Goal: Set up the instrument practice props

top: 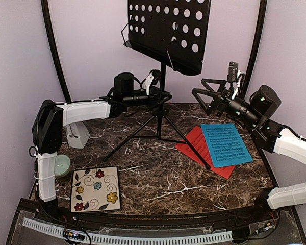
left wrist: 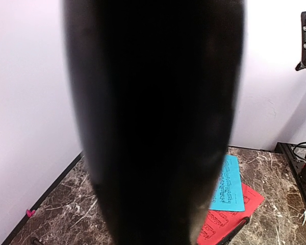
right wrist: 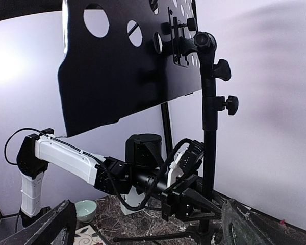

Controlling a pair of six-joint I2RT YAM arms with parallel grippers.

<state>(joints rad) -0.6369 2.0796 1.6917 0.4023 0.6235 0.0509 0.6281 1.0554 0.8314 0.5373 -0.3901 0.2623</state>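
The black perforated music stand (top: pixel 168 30) stands on its tripod at the back middle of the table. My left gripper (top: pixel 160 98) is shut on its pole (top: pixel 162 81) just above the legs. The pole (left wrist: pixel 153 127) fills the left wrist view and hides the fingers. My right gripper (top: pixel 199 87) is open and empty, held in the air right of the pole; its fingers (right wrist: pixel 46 229) frame the stand (right wrist: pixel 122 66) and the left gripper (right wrist: pixel 204 204). The blue sheet (top: pixel 225 144) lies on the red sheet (top: pixel 196 145) at the right. The whitish metronome (top: pixel 77 133) stands at the left.
A floral tile (top: pixel 96 189) lies at the front left, and a pale green bowl (top: pixel 62 165) sits beside the left arm's base. One tripod leg (top: pixel 191 145) reaches over the red sheet. Walls close in at the back and both sides.
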